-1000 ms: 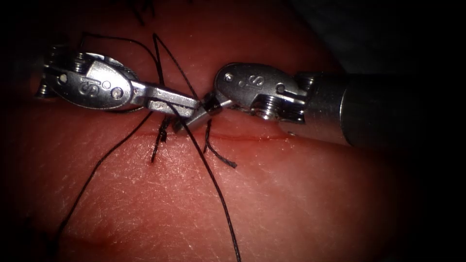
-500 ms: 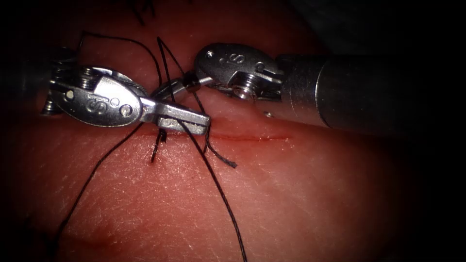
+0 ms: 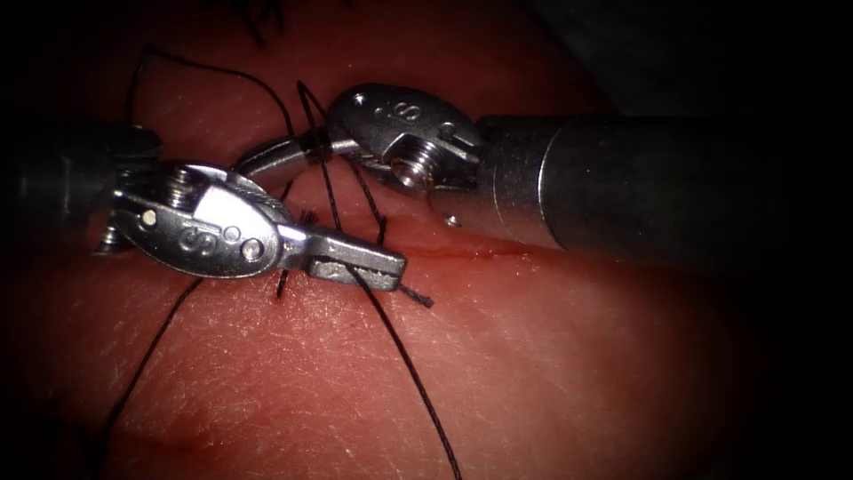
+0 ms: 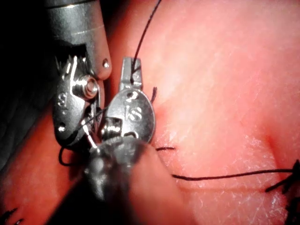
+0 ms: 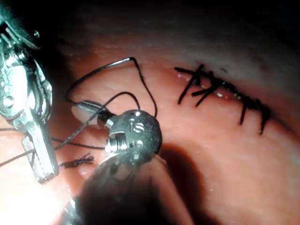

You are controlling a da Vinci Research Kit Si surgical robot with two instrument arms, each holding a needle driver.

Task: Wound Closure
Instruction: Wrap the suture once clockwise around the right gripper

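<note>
My left tool (image 3: 391,265) lies over the cut (image 3: 471,252), its jaws shut on the black thread (image 3: 404,356), which runs down toward the near edge of the tissue (image 3: 551,373). In the left wrist view the thread (image 4: 143,37) leaves the left tool's jaw tips (image 4: 130,70). Beyond the left tool, my right tool (image 3: 258,158) points left with its jaws shut, and the thread is wound around them (image 3: 315,142). The right wrist view shows that tool (image 5: 89,108) with a loop of thread (image 5: 131,61) over it.
Short cut ends of thread (image 3: 413,298) stick out by the cut under the left tool's jaws. Several finished stitches (image 5: 220,91) lie along the closed part of the wound. A thin line of red fluid (image 3: 498,254) marks the cut to the right.
The right tool has moved up and left, from beside the left jaw tips to beyond them, with thread now wound around it. The left tool has moved down and right over the cut.
</note>
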